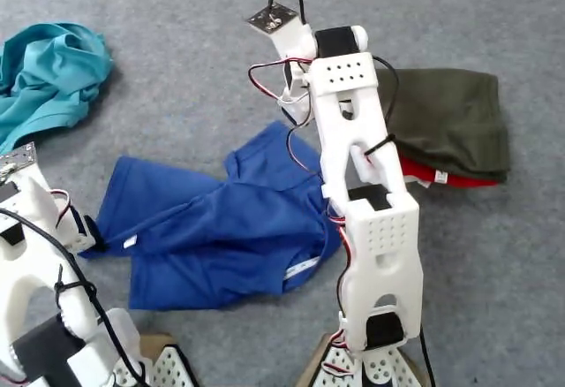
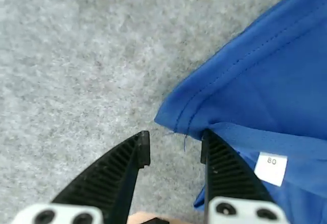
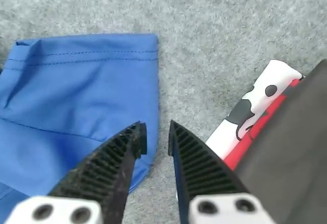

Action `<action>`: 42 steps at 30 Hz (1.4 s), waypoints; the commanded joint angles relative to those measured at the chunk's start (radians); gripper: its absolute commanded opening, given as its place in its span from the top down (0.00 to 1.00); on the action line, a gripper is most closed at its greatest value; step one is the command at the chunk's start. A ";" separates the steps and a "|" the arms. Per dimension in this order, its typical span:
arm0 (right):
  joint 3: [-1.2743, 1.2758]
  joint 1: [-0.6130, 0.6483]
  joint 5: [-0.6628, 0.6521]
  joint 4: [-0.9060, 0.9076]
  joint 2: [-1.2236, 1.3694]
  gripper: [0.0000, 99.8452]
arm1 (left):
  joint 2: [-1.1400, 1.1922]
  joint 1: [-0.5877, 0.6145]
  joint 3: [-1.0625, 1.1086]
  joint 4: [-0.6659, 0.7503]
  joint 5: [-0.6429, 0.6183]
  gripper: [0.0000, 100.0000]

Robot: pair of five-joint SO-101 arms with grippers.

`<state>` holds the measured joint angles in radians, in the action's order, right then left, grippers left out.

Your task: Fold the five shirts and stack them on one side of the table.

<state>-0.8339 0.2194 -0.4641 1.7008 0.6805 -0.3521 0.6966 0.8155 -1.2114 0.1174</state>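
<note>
The right arm is standing over the rumpled blue shirt at centre, with an olive shirt lying folded on a red shirt beside it. The left gripper is hanging spread astride the blue corner. The right gripper is hovering, narrowly parted, at the blue edge.

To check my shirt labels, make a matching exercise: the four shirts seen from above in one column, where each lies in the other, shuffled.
Things:
1. blue shirt
2. teal shirt
3. olive shirt
4. red shirt

Places:
A. under another shirt, only an edge showing
B. bunched at the table's far left
C. spread out mid-table
D. on top of the right-hand pile

Pairs: 1-C, 2-B, 3-D, 4-A
</note>
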 commanded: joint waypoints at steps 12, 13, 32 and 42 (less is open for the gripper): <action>-0.004 -0.012 -0.006 -0.011 -0.004 0.91 | -0.005 -0.038 0.104 0.114 -0.032 0.82; -0.004 -0.011 -0.006 -0.011 -0.004 0.91 | -0.005 -0.044 0.110 0.115 -0.032 0.82; -0.004 0.008 0.000 -0.012 -0.002 0.91 | -0.006 -0.044 0.143 0.206 -0.091 0.97; -0.013 0.178 0.066 -0.118 0.143 0.91 | -0.017 -0.025 0.016 -0.018 -0.008 0.97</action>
<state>-0.8339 0.3790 -0.4135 1.6318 0.8094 -0.3521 0.6521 0.9014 -1.1699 0.0652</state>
